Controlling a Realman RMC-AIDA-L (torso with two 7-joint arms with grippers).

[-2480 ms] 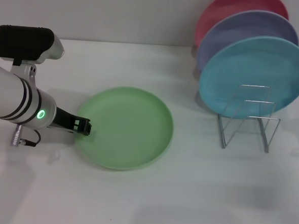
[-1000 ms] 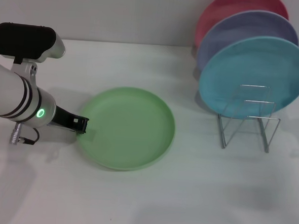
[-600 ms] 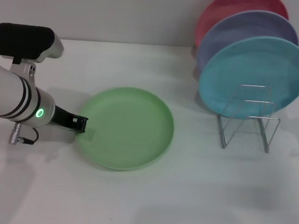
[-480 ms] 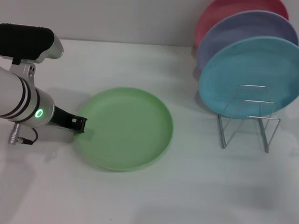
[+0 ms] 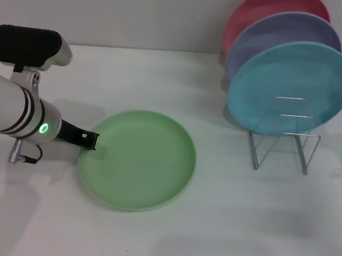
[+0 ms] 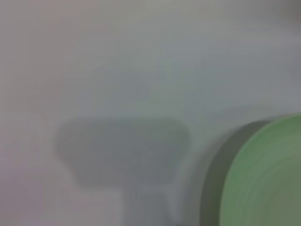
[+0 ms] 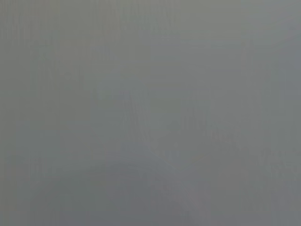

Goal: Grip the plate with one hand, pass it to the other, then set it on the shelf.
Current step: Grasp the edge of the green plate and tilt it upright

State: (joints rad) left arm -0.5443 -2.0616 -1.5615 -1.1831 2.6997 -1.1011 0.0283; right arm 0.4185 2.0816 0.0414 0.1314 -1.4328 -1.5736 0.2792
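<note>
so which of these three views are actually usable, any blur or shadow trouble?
Head view: sharp, evenly lit, soft shadows; the plate, the shelf and the left gripper at the plate's rim read clearly. Left wrist view: out of focus, only a green plate edge and a dark shadow on the table. Right wrist view: featureless grey.

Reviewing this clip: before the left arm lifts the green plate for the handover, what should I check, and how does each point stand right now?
1. Left claw at the plate rim: ok, it sits at the left edge.
2. Claw shut on the rim: cannot tell.
3. Plate off the table: cannot tell; the left wrist view shows a shadow beside its edge.
4. Right claw ready to receive: not ok, not in view.
5. Free slot on the shelf: ok, front loops empty before the light blue plate.
</note>
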